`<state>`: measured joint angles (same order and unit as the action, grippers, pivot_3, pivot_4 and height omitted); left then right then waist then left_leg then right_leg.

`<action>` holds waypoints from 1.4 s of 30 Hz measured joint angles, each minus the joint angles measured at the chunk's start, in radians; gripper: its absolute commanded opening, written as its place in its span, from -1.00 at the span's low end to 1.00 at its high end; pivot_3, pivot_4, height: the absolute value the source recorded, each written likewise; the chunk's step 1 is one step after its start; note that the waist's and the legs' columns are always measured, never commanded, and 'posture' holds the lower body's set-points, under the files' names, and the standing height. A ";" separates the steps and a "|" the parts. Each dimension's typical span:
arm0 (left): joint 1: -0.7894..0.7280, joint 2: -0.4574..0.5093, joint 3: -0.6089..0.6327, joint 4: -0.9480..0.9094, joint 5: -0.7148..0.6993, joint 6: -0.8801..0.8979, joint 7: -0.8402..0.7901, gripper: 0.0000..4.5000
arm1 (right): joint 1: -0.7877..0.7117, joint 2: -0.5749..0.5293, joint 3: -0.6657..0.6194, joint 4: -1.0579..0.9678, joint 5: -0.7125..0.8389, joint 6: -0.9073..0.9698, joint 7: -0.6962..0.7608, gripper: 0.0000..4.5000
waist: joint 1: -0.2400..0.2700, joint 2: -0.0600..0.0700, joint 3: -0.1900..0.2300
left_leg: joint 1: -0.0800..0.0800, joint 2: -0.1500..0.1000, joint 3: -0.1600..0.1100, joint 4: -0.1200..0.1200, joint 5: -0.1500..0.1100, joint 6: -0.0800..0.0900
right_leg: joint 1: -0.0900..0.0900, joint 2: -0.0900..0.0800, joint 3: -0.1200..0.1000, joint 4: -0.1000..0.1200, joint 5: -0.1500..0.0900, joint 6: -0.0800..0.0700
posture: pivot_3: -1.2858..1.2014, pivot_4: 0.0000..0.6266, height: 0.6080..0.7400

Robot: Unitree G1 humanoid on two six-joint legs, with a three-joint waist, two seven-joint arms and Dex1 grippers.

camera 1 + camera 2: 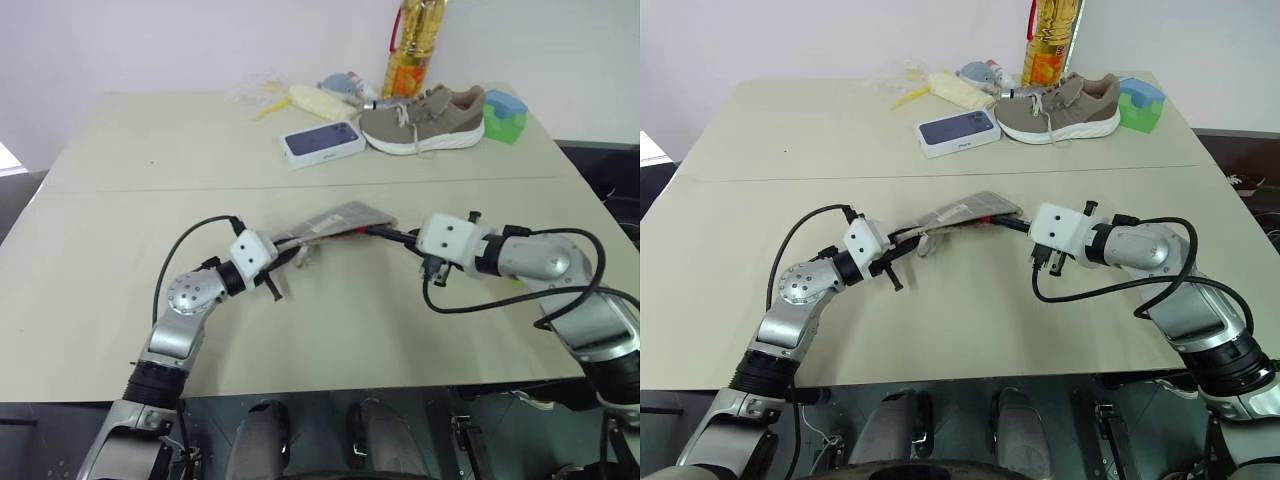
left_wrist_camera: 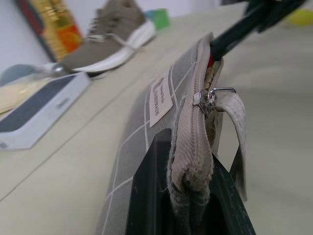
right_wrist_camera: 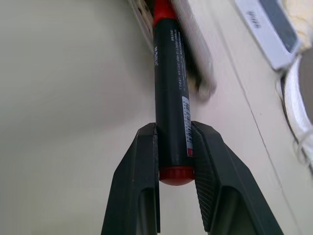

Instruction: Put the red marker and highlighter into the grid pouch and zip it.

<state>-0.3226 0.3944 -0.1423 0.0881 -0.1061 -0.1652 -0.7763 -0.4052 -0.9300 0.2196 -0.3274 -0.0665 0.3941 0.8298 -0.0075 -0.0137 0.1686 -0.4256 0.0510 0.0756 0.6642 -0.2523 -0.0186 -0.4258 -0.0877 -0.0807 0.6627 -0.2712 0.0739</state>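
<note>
Right hand [image 3: 173,147] clamping red marker [image 3: 170,93] by tail, cap end entering grid pouch [image 1: 335,224] mouth. Left hand [image 2: 188,196] pinching pouch's zipper end, holding it up off tabletop [image 1: 120,230].

Risks: cap catching on zipper edge, pouch twisting out of pinch, marker slipping. Highlighter: cannot tell where.

Beige tabletop, plain wall; shoe [image 1: 425,120], white phone box [image 1: 322,142], oil bottle [image 1: 412,45] sitting at far edge.

right hand [image 3: 175,161] | clamps red marker [image 3: 171,88] (red end between fingers) | grid pouch mouth, above table [image 3: 63,98]
</note>
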 measured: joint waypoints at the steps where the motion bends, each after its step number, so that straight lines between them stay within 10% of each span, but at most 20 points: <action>1: 0.003 0.001 -0.005 -0.009 -0.001 0.000 -0.012 -1.00 | 0.000 -0.005 0.007 -0.003 -0.010 -0.017 0.013 -0.83 | 0.000 0.000 0.000 | 0.000 0.000 0.000 0.000 0.000 0.000 | 0.000 0.000 0.000 0.000 0.000 0.000 | 0.03 -0.52 0.76; 7: 0.004 0.024 -0.048 -0.053 -0.007 0.001 -0.096 -1.00 | -0.006 -0.008 0.054 -0.087 -0.047 -0.081 0.096 -0.83 | -0.001 0.000 0.000 | 0.000 0.000 0.000 0.000 0.000 0.000 | 0.000 0.000 0.000 0.000 0.000 0.000 | 0.03 -0.52 0.76; 15: 0.005 0.009 -0.048 -0.059 -0.007 0.010 -0.089 -1.00 | 0.005 0.021 -0.005 -0.123 -0.003 0.027 0.115 0.97 | 0.004 0.000 0.000 | 0.000 0.000 0.000 0.001 0.000 0.000 | 0.001 0.000 0.000 0.000 0.000 0.000 | 0.03 -0.52 0.76; 25: 0.014 -0.008 -0.048 -0.045 0.011 0.008 -0.027 -1.00 | 0.112 0.131 -0.435 -0.122 0.246 0.420 -0.012 0.99 | 0.021 0.000 0.000 | 0.000 0.000 0.000 0.002 0.000 0.000 | 0.002 0.000 0.000 0.000 0.000 0.000 | 0.03 -0.52 0.76; 32: -0.014 -0.034 -0.048 -0.001 0.021 0.005 -0.005 -1.00 | 0.016 0.337 -0.696 0.077 0.123 0.838 -0.473 0.99 | 0.020 0.002 -0.001 | 0.000 0.000 0.000 0.001 0.000 0.000 | 0.001 0.000 0.000 0.001 0.000 0.000 | 0.03 -0.52 0.76; 42: -0.038 -0.067 -0.050 0.039 0.032 -0.003 -0.004 -1.00 | -0.040 0.586 -0.838 0.074 0.094 1.026 -0.694 0.99 | 0.018 0.003 -0.002 | 0.000 0.000 0.000 0.001 0.000 0.000 | 0.001 0.000 0.001 0.002 0.000 0.000 | 0.03 -0.52 0.76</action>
<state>-0.3604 0.3274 -0.1924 0.1272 -0.0744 -0.1680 -0.7807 -0.4450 -0.3436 -0.6180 -0.2533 0.0276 1.4199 0.1361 0.0106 -0.0109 0.1669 -0.4253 0.0507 0.0755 0.6652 -0.2520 -0.0188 -0.4251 -0.0875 -0.0800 0.6642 -0.2710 0.0736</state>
